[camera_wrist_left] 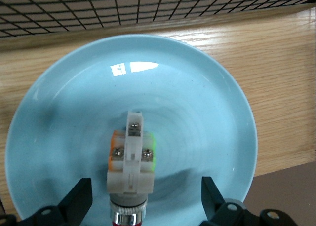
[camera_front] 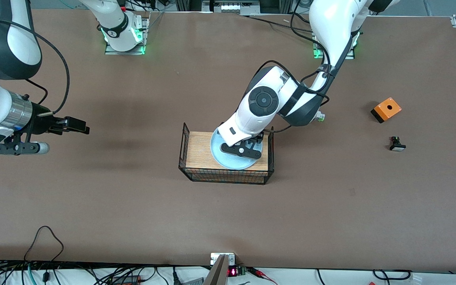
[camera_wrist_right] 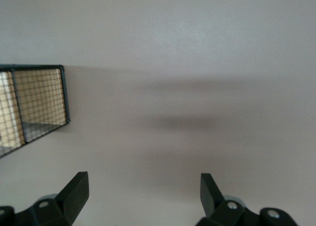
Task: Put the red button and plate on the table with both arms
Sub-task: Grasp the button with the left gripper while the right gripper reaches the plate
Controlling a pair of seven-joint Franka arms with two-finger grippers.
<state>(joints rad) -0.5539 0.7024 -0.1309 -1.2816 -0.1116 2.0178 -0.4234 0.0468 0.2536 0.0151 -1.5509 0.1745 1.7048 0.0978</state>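
The light-blue plate (camera_front: 228,160) lies on the wooden top of the black wire rack (camera_front: 198,148) in the middle of the table (camera_front: 133,206). In the left wrist view the red button (camera_wrist_left: 131,162) lies on its side in the middle of the plate (camera_wrist_left: 207,107), whitish body up, red cap at the frame's edge. My left gripper (camera_wrist_left: 145,186) is open low over the plate, one finger on each side of the button, not touching it. In the front view the left gripper (camera_front: 246,145) hides the button. My right gripper (camera_front: 82,127) is open and empty over bare table toward the right arm's end.
An orange box (camera_front: 386,109) and a black part with a white cap (camera_front: 397,144) lie toward the left arm's end. A white-green part (camera_front: 320,116) lies beside the left arm's elbow. The rack's mesh wall (camera_wrist_right: 39,102) shows in the right wrist view.
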